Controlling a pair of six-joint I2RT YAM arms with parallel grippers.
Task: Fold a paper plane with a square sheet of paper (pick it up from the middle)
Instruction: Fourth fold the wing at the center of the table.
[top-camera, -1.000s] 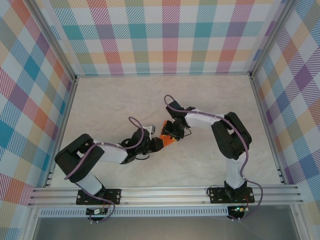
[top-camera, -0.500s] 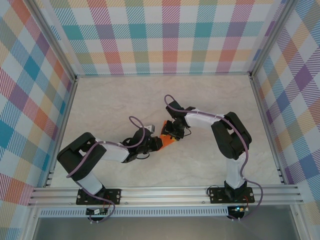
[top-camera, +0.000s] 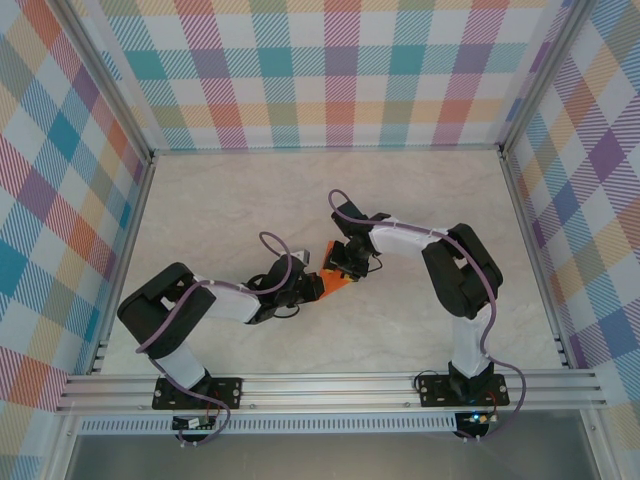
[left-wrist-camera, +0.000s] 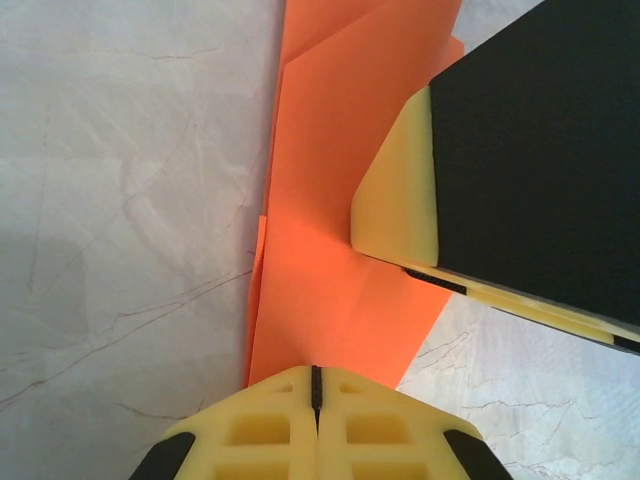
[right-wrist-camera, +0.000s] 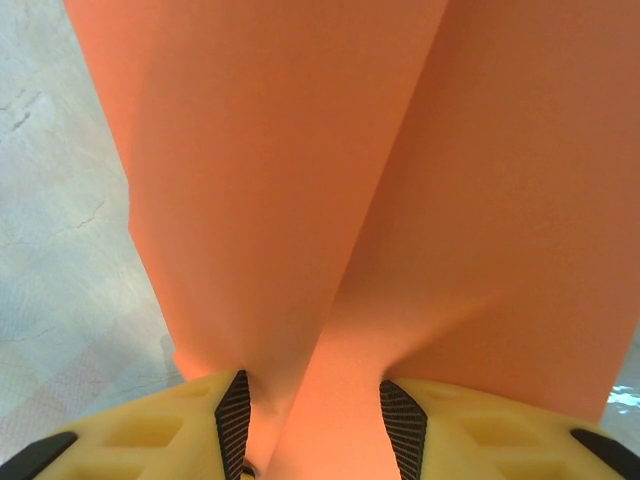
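Sheet of bright orange paper (top-camera: 335, 283), partly folded, lies mid pale marble table (top-camera: 230, 200) between both arms. Left tool (left-wrist-camera: 316, 385) is fully closed, tips meeting the sheet's near edge; can't tell if it's pinched. Right tool (right-wrist-camera: 315, 400) has jaws partway apart, straddling a raised fold, one yellow finger pad (left-wrist-camera: 395, 200) resting on the sheet.

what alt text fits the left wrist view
Folded orange paper lies on a pale marbled table. The shut left hand meets its near edge, and the right hand's finger rests on it from the upper right.
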